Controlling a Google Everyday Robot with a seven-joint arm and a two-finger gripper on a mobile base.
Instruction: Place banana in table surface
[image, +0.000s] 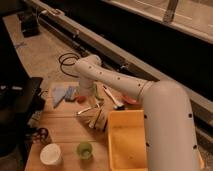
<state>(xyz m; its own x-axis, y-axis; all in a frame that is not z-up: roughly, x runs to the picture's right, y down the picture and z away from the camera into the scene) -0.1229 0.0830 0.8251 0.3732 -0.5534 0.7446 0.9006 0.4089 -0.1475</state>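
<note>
The banana (98, 120), a dull yellow-tan bunch of stubby fingers, lies on the wooden table surface (62, 130) just left of the yellow tub. My white arm reaches from the lower right across the table and bends down at its wrist. The gripper (93, 95) hangs at the end of it, above the table's back middle. It is a little behind the banana and apart from it. A silver spoon (86, 110) lies between the gripper and the banana.
A big yellow plastic tub (128, 142) stands at the front right. A white cup (50, 154) and a green cup (84, 149) stand at the front. A blue cloth (63, 93), a small red thing (80, 99) and an orange-red thing (131, 101) lie at the back.
</note>
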